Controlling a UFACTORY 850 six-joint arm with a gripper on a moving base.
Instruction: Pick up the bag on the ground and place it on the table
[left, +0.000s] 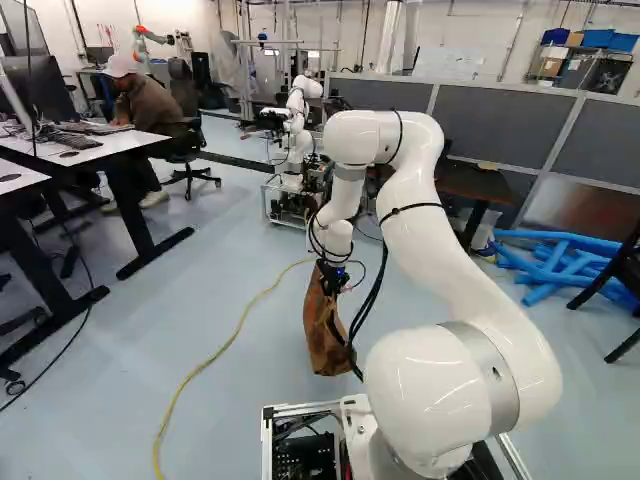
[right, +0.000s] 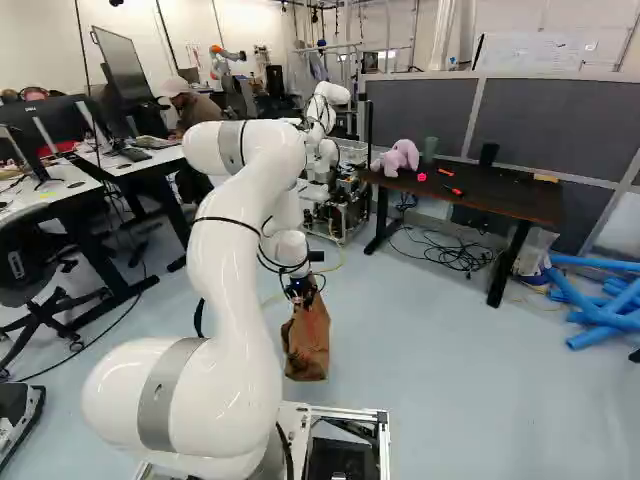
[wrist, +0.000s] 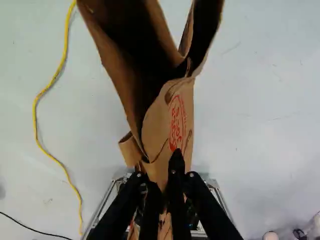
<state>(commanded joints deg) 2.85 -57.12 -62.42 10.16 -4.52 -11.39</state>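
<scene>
Left base view: my arm reaches forward and down, with the claw (left: 333, 284) at the top of the brown paper bag (left: 328, 345). Bag extends below the claw, slightly aslant; whether its bottom touches the floor (left: 240, 250), I cannot tell. A yellow cord (left: 215, 355) curves across the floor near it. Another robot (left: 298, 110) stands beyond.

Right base view: same bag, below the claw and well apart from the dark desk (right: 520, 200), my intended surface. On that desk: a pink plush toy (right: 398, 157), a green cup (right: 430, 149), a small bright pink ball (right: 421, 177) and some small orange-and-black items. Blue foam tubes (right: 595, 310) lie on the floor beyond the desk's near end.

Wrist view: claw (wrist: 159, 172) closed on the bag, its brown paper pinched between the fingers. Bag mouth gapes ahead of them; red printing marks one side panel.
</scene>
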